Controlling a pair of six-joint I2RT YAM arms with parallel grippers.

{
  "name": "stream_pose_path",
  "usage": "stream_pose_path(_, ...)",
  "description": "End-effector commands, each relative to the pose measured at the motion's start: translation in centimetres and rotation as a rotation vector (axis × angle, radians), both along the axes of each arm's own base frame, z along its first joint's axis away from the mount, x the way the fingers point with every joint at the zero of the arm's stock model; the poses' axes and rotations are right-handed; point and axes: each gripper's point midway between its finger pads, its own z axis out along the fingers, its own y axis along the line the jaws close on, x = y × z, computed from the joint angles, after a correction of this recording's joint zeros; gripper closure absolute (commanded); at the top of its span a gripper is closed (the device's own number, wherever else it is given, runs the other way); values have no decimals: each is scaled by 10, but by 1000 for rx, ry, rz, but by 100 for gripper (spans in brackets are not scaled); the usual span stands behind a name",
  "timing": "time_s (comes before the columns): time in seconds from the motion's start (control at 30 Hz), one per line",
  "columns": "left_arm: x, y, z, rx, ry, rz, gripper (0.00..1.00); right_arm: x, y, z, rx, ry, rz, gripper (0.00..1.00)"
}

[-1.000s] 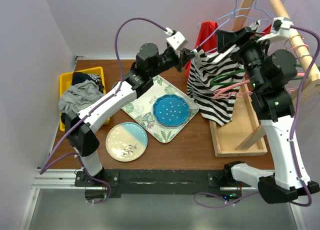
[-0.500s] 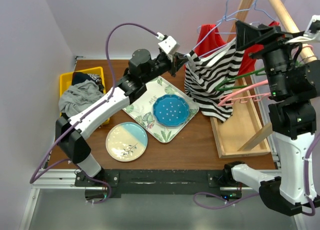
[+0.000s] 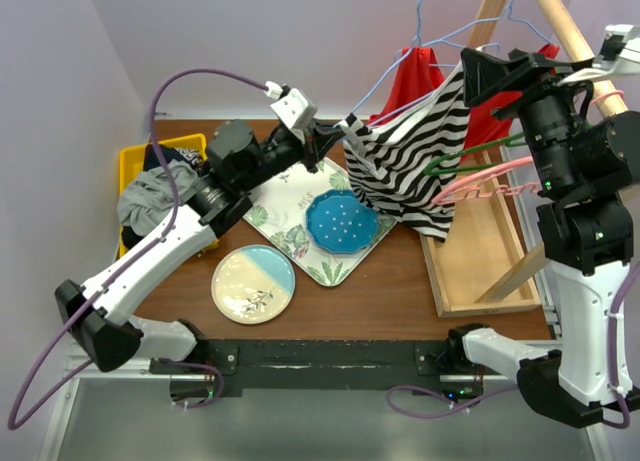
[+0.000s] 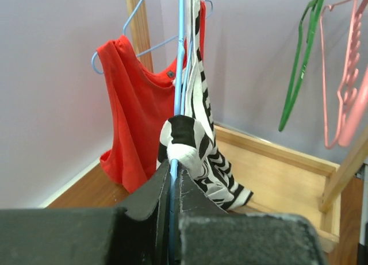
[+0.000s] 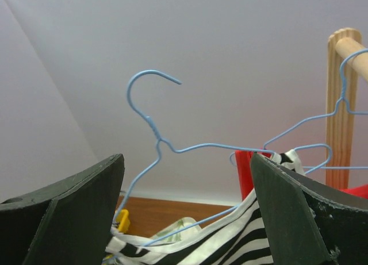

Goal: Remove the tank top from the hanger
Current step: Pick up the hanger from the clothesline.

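A black-and-white striped tank top (image 3: 400, 166) hangs on a blue wire hanger (image 3: 419, 21), stretched out between the two arms above the table. My left gripper (image 3: 338, 133) is shut on the hanger's lower end; the left wrist view shows the blue wire (image 4: 181, 58) between the closed jaws (image 4: 172, 164), with striped cloth (image 4: 198, 98) bunched at the tips. My right gripper (image 3: 468, 76) is at the top's upper right edge. In the right wrist view it (image 5: 187, 161) is wide open and empty, with the hanger (image 5: 156, 133) and striped top (image 5: 230, 242) beyond it.
A red tank top (image 3: 410, 76) hangs on another blue hanger on the wooden rack (image 3: 560, 26). Green (image 3: 470, 156) and pink (image 3: 490, 186) hangers hang above the rack's wooden tray (image 3: 480, 281). A floral tray (image 3: 275, 216) holds a blue plate (image 3: 340, 221). A cream plate (image 3: 253, 284) and a yellow bin (image 3: 135, 166) stand at left.
My left gripper has pulled left and nearer with the hanger's end, stretching the striped top leftward. The hanger's hook has shifted left. My right arm lifted and swung right, then held.
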Motion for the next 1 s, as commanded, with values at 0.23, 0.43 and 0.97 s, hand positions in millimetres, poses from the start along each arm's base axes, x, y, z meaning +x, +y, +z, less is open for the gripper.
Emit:
stream_pose_path(0.23,-71,50,-4,-7,54,-52,100,-5,57,-11,-166,-23,300,28)
stream_pose_path(0.43,-95,49,-3,-42,96,-144,100,1,86,-33,-202,17,466,31)
stream_pose_path(0.97,-105,41,-13,-64,162,-215,100,4,106,-61,-135,41,564,49)
